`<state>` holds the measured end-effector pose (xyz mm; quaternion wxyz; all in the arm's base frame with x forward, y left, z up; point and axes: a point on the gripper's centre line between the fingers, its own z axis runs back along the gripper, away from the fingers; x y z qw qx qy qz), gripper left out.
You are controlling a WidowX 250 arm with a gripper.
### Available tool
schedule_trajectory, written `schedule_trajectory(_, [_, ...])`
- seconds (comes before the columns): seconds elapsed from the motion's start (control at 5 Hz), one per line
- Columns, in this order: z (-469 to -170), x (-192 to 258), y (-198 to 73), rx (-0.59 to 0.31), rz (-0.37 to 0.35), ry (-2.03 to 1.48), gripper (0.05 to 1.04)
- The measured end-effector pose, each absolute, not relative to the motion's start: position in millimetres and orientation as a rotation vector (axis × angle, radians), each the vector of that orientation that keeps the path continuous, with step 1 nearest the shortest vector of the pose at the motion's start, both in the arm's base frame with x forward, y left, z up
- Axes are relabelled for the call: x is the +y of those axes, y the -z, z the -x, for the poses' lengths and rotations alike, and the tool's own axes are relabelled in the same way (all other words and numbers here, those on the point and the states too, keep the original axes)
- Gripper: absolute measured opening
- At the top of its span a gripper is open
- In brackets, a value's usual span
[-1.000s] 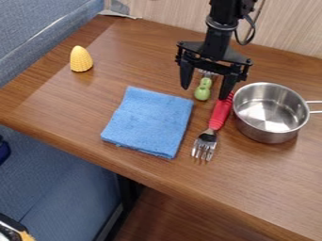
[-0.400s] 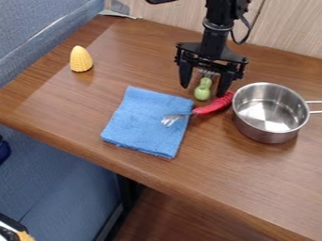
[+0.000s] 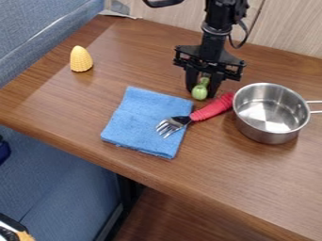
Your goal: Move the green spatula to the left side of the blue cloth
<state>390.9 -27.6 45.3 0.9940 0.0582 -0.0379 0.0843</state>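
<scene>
Tabletop [image 3: 252, 179], wood-grained, left to right. One yellow toy corn [image 3: 80, 59], upright, well apart from the rest. One blue cloth [image 3: 148, 121], lying flat. One fork [image 3: 211, 108], red-handled, laid slantwise, tines on the cloth, handle towards the pot. One green spatula [image 3: 199, 92], just off the cloth's upper right corner. One black gripper [image 3: 201, 94] over it, fingers drawn in narrowly, closed on the green handle. One steel pot [image 3: 269, 135], upright, handle pointing right.
</scene>
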Motion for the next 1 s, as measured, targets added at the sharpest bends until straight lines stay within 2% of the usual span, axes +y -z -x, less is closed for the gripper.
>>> schedule_trajectory(0.6, [-387.5,-24.8,-46.0,-0.058,-0.159,-0.139,0.375])
schedule_trajectory(0.8, [-388.8,-23.4,-54.8,-0.073,-0.167,-0.125,0.375])
schedule_trajectory(1.0, [-391.3,-17.8,-81.7,-0.137,-0.169,-0.133,0.375])
